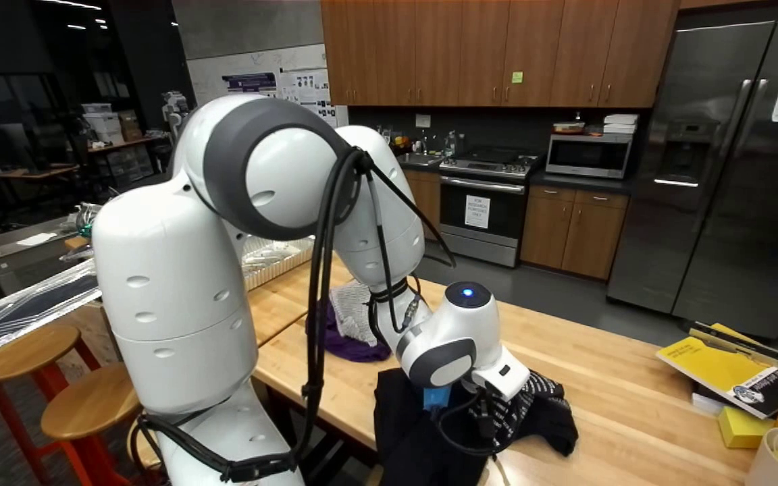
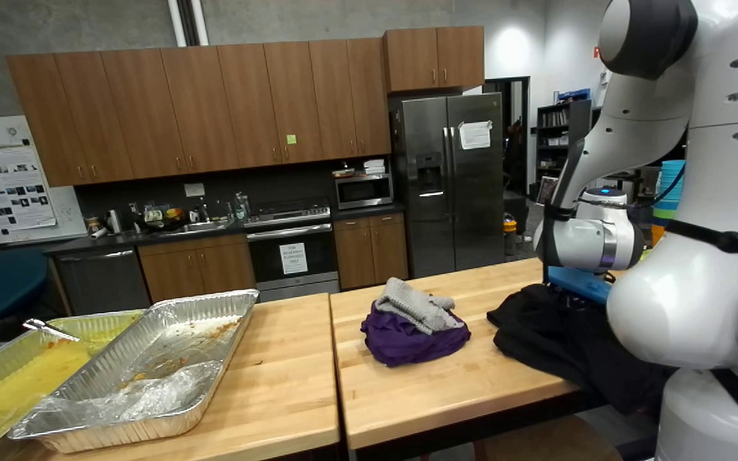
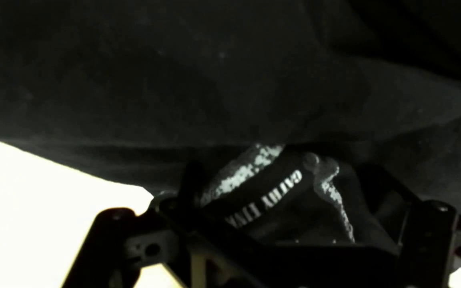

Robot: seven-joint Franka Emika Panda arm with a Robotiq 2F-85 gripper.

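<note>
Kitchen space: cabinets and steel fridge well beyond the black garment. Garment is heaped on the wooden bench, partly hanging over its edge.

Handling, my read: light, limp, soft, not fragile, low slip risk. Expect it to fold and drag rather than move as a block; the overhang may tug on it. Best hold: a raised fold near the white lettering, pinched deep enough to catch more than 1 layer. Can't tell whether it's 1 piece or 2.

End effector is right over the garment, pointed down into the folds. Jaws spread wide, nothing clamped; black cloth sits between and ahead of them. Contact unclear, wrist view too dark.

Near the garment but apart: purple cloth with grey knit cloth on top. Foil tray sits well apart from the garment.
</note>
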